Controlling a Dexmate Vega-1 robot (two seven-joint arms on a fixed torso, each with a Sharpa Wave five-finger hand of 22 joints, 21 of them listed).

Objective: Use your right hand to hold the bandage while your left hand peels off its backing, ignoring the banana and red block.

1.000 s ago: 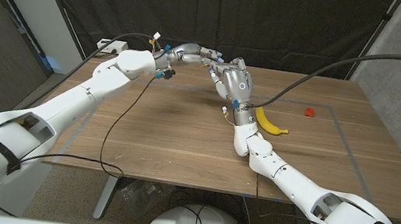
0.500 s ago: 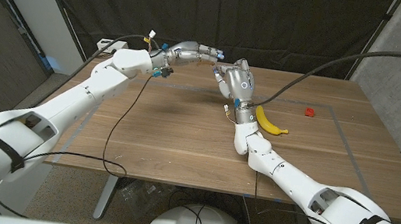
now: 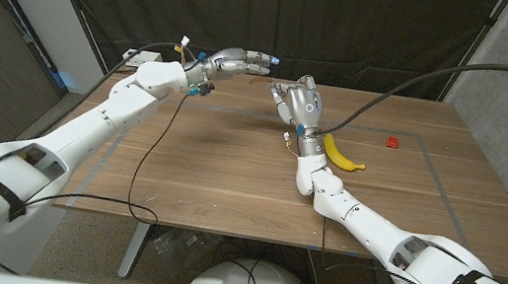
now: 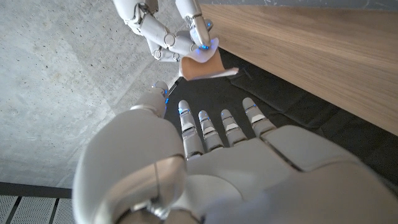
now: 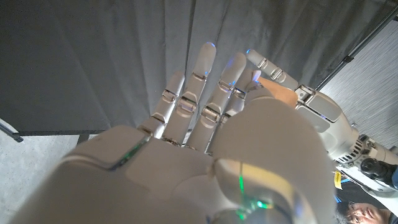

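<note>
Change: your left hand (image 3: 238,60) has drawn away from your right hand (image 3: 297,102) since a second ago, when the two met fingertip to fingertip; a gap now shows between them in the head view.
Banana (image 3: 339,153): lies on the tabletop (image 3: 210,171) just beside your right wrist, at its 4 o'clock.
Red block (image 3: 393,141): sits on the tabletop well apart from the banana, at its 2 o'clock.
Right hand: raised above the tabletop; its fingers (image 4: 198,25) pinch the tan bandage (image 4: 202,63) at the tips, as the left wrist view shows.
Bandage: held in the air above the tabletop near its far edge, a thin white flap sticking out from one side.
Left hand: raised at 10 o'clock of your right hand, fingers (image 4: 211,127) stretched out nearly straight and close together; you cannot tell from these views whether anything is between them.
</note>
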